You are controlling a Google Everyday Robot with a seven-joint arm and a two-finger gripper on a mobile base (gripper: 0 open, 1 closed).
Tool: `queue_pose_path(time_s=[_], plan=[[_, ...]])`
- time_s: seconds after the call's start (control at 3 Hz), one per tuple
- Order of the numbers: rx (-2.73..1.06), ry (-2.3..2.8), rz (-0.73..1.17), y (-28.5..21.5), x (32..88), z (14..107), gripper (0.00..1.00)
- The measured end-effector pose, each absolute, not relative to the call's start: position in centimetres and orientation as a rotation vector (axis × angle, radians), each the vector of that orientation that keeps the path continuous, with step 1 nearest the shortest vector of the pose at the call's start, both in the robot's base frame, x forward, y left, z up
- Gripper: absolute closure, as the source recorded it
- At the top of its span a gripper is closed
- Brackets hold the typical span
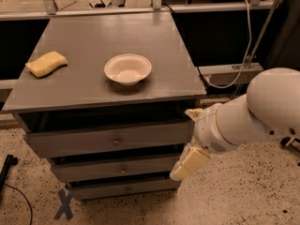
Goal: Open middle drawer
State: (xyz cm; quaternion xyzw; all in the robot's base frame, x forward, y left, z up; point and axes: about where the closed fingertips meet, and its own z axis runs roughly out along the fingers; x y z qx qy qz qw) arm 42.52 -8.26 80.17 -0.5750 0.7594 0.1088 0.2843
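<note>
The grey cabinet (93, 90) has three drawers. The middle drawer (93, 168) has a low wide front with a small round knob (123, 170), and it sits pushed in. Above it is the taller top drawer (70, 143), and below it the lowest drawer (108, 190). My gripper (183, 143) is at the cabinet's front right corner, level with the top and middle drawers. Its cream fingers (191, 162) are spread apart and hold nothing. It is to the right of the middle knob and does not touch it.
A white bowl (127, 69) and a yellow sponge (46, 63) lie on the cabinet top. My white arm (258, 114) fills the right side. A blue X mark (64, 204) is on the speckled floor at front left, near a black cable (14, 191).
</note>
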Motion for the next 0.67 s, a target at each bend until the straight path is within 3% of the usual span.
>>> queue_pose_path(time_s=[0.67], plan=[[-1.574,2.039,0.462,-8.7,42.8,73.3,0.00]])
